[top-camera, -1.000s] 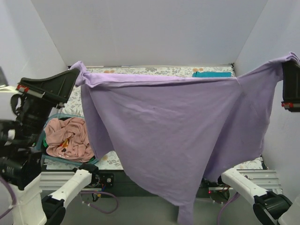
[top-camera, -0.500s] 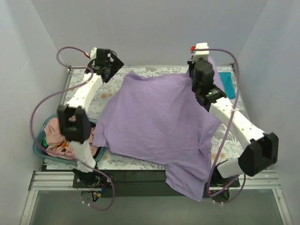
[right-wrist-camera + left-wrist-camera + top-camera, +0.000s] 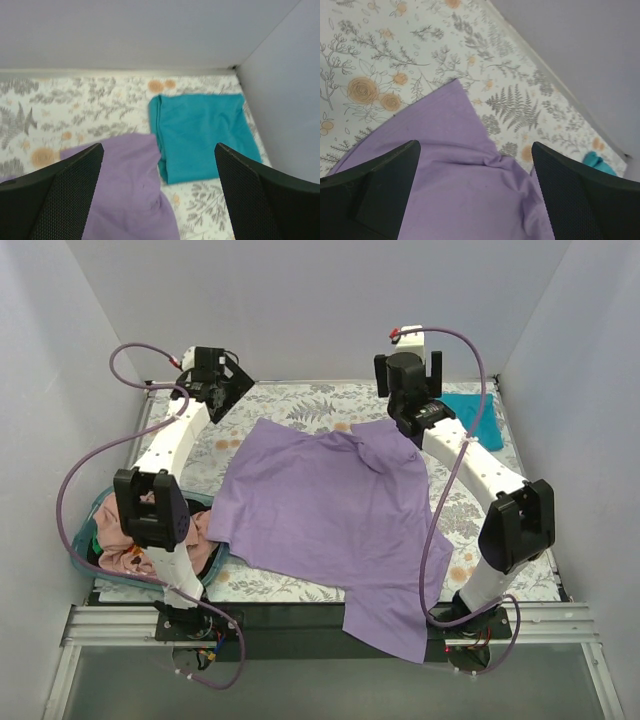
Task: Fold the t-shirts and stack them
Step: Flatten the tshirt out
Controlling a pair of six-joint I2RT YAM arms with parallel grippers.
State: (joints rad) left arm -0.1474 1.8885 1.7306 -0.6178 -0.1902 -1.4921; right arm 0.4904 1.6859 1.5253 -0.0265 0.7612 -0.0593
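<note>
The lavender-purple short-sleeved cloth t-shirt lies spread on the floral-patterned bench. It is rumpled along its far right corner, and a sleeve hangs over the bench's near edge. The left arm rises from its base on the near-left side of this shirt, bends at an elbow beside the shirt's left edge, and stretches away to the far-left. Its left end effector is poised just beyond the shirt's far-left corner and angled down toward it. The black fingers are spread wide and empty, with only the cloth and the bench beneath them. The right arm bends at an elbow off the shirt's right edge and reaches to the far side. The right end effector hovers above the shirt's far right corner, likewise spread wide and gripping nothing. A folded teal-blue cloth t-shirt lies flat just right of that corner, its edge seeming to meet the lavender cloth. Left of the shirt, bunched dusty pink t-shirts sit in a round teal plastic basket.
</note>
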